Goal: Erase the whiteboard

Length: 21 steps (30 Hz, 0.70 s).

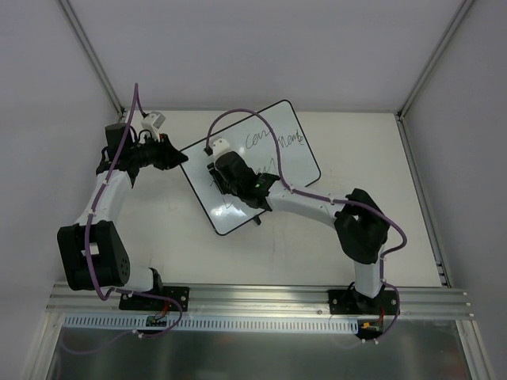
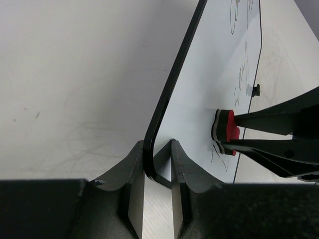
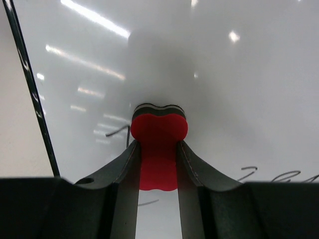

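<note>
Right claw (image 3: 157, 145) clamps red eraser (image 3: 158, 127) against whiteboard (image 3: 224, 74); left claw (image 2: 157, 149) pinches its corner

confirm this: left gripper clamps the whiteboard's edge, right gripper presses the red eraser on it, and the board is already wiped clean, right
Not wiped clean: the top external view shows dark handwriting across the whiteboard. The rest holds: the left gripper clamps its edge, and the right gripper presses the red eraser on it.
</note>
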{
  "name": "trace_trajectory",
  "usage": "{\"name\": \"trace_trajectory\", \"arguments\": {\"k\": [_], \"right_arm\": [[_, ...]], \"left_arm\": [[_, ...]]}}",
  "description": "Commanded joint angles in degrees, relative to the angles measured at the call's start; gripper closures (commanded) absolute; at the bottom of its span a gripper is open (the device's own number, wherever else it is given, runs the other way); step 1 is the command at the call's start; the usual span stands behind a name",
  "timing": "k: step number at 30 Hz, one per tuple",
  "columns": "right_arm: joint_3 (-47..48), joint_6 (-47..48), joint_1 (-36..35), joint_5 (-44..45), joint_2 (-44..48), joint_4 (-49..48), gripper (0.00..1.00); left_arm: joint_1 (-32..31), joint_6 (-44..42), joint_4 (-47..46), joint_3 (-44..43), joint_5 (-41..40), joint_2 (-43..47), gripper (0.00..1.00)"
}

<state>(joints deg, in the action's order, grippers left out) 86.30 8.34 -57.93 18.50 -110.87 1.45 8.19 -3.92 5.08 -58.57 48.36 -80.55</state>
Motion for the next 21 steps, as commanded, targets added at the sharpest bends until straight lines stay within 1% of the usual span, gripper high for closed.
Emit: {"name": "trace_trajectory", "arguments": {"k": [1, 4, 12, 17, 21], "right_arm": [[-9.3, -1.8, 0.5, -1.7, 1.4, 0.6, 1.0], [-15.2, -1.9, -0.5, -1.7, 3.3, -1.3, 1.0], [-25.6, -4.2, -3.8, -1.1, 6.0, -7.2, 1.0], [-28.5, -5.2, -4.8, -1.7, 6.1, -8.2, 1.0], [-27.0, -4.6, -5.2, -0.8, 5.8, -8.3, 1.0]], "left_arm": [[-2.8, -4.0, -1.0, -1.1, 0.7, 0.8, 1.0], [-3.0, -3.2, -1.0, -1.5, 0.9, 0.2, 1.0], [-3.1, -2.4, -1.0, -2.2, 1.5, -0.7, 1.0], [-3.3, -2.5, -1.0, -1.9, 1.4, -0.3, 1.0], [-3.4, -2.5, -1.0, -1.8, 1.5, -0.2, 1.0]]}}
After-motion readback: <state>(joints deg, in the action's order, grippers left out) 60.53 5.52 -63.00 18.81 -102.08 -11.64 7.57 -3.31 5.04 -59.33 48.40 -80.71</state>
